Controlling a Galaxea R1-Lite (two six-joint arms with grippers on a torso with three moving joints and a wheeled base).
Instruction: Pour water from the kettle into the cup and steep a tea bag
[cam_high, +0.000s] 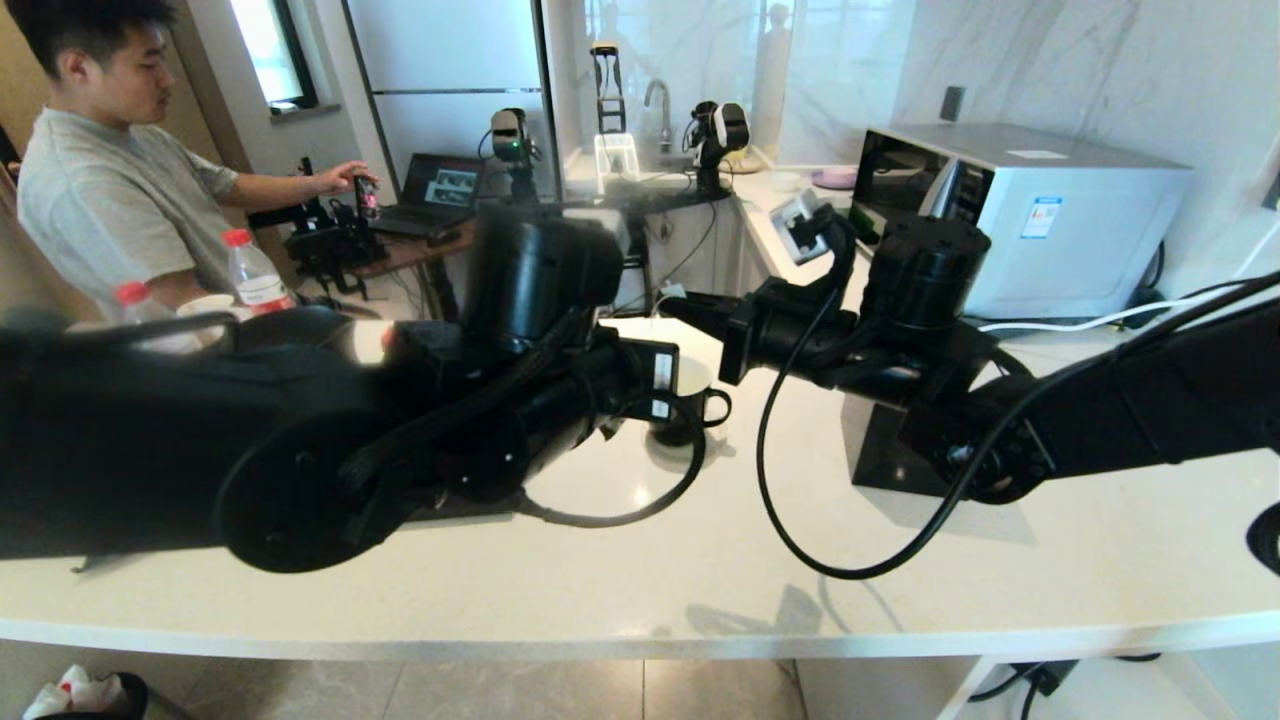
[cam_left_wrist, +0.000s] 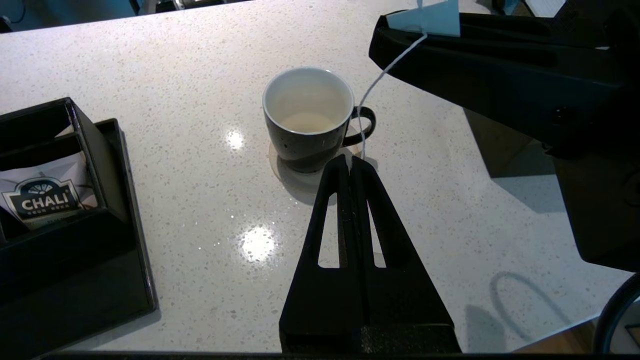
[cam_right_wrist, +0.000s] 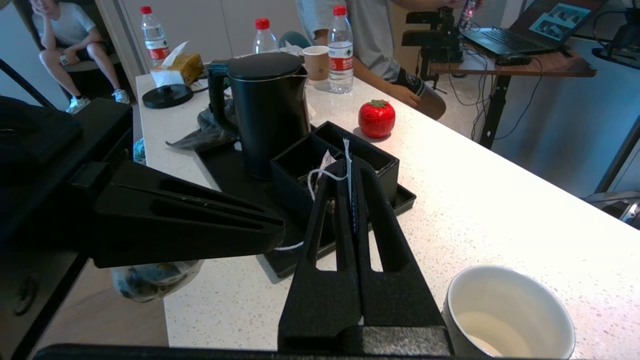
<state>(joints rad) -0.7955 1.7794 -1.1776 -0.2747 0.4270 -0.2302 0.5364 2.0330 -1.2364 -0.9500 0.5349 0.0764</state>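
The black cup (cam_left_wrist: 307, 117), white inside with a little pale liquid at the bottom, stands on the white counter (cam_left_wrist: 200, 165); the cup (cam_right_wrist: 507, 310) is below my left gripper. My right gripper (cam_right_wrist: 350, 167) is shut on the teal tag (cam_left_wrist: 425, 17) of the tea bag. The white string (cam_left_wrist: 380, 77) runs down from it to my left gripper (cam_left_wrist: 350, 161), which is shut with the string at its tips, right by the cup's handle. The pouch is hidden under the left fingers (cam_right_wrist: 200, 225). The black kettle (cam_right_wrist: 267, 110) stands upright on a black tray (cam_right_wrist: 225, 170), apart from both grippers.
A black compartment box (cam_right_wrist: 350, 155) on the tray holds a CHALI sachet (cam_left_wrist: 40, 200). A red strawberry-shaped jar (cam_right_wrist: 376, 118), red-capped bottles (cam_right_wrist: 340, 50), a tissue box (cam_right_wrist: 177, 70) and the kettle base (cam_right_wrist: 167, 96) lie beyond. A microwave (cam_high: 1020, 210) stands at the back right.
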